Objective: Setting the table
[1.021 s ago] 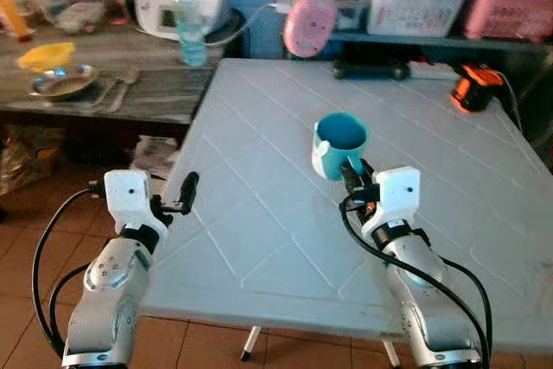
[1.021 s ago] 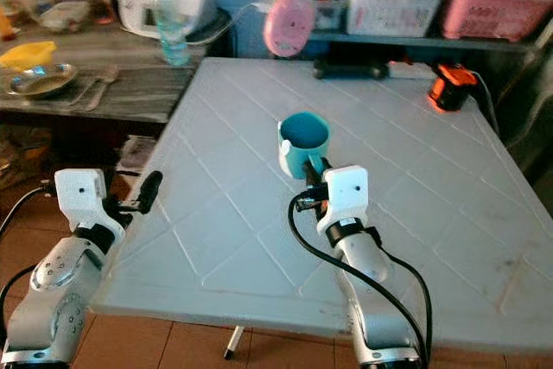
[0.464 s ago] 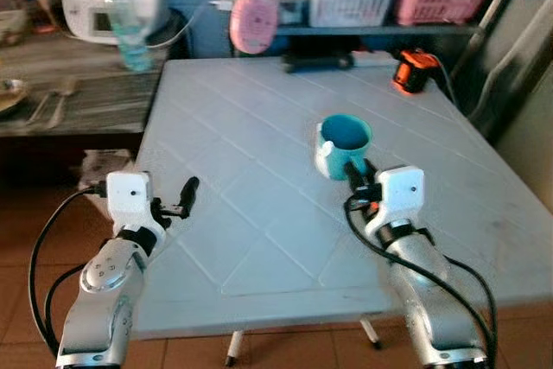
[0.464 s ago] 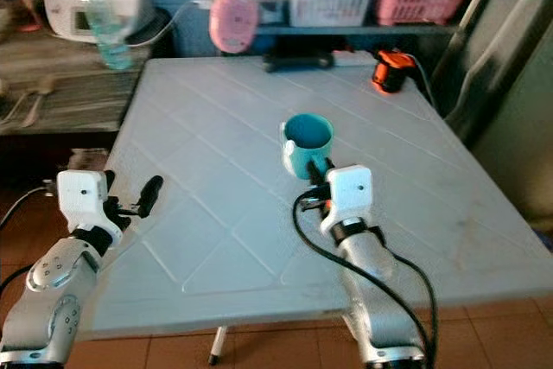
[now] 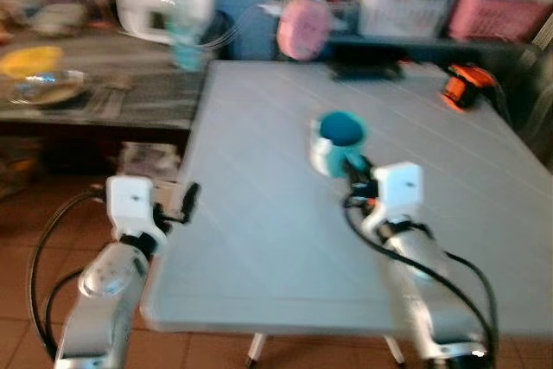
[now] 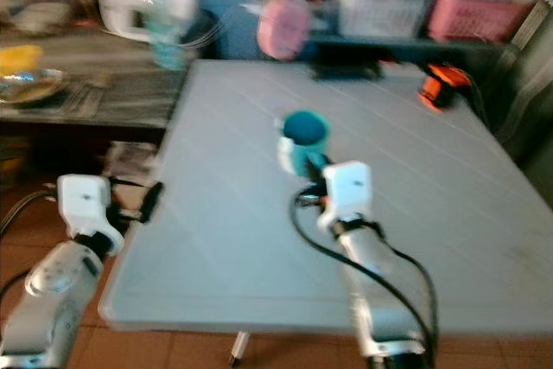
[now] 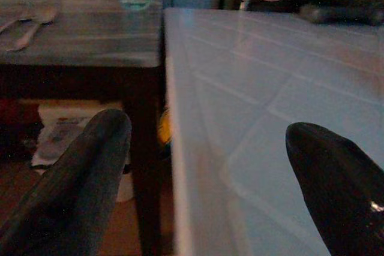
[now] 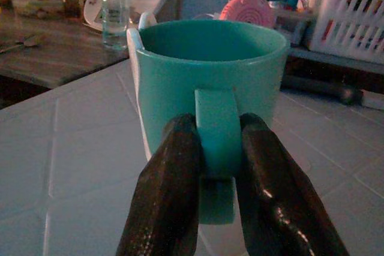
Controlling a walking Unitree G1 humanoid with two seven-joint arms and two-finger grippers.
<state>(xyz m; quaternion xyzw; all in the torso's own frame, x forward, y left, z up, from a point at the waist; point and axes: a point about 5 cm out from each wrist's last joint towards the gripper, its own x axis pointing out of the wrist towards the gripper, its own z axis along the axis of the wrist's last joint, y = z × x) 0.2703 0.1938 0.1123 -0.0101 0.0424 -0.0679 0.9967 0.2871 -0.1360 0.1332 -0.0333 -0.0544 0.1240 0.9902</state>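
A teal mug (image 5: 338, 143) is held upright above the white table (image 5: 259, 239), near its middle. My right gripper (image 8: 219, 148) is shut on the mug's handle (image 8: 218, 125), one black finger pressed on each side. The right arm (image 5: 406, 239) reaches over the table's front half. My left gripper (image 7: 204, 148) is open with nothing between its fingers; it hovers at the table's left front edge (image 7: 171, 118). In the left eye view the left gripper (image 5: 188, 200) sits just off that edge.
A dark side table (image 5: 95, 97) to the left carries a metal plate (image 5: 43, 88), a yellow item (image 5: 26, 60), spoons and a water bottle (image 5: 186, 41). An orange tool (image 5: 462, 88) lies at the white table's far right. Baskets and a pink disc (image 5: 302, 28) line the shelf behind.
The head camera has swung back left and the picture is blurred. My right gripper still holds the mug's handle; the left gripper is still open at the table's edge.
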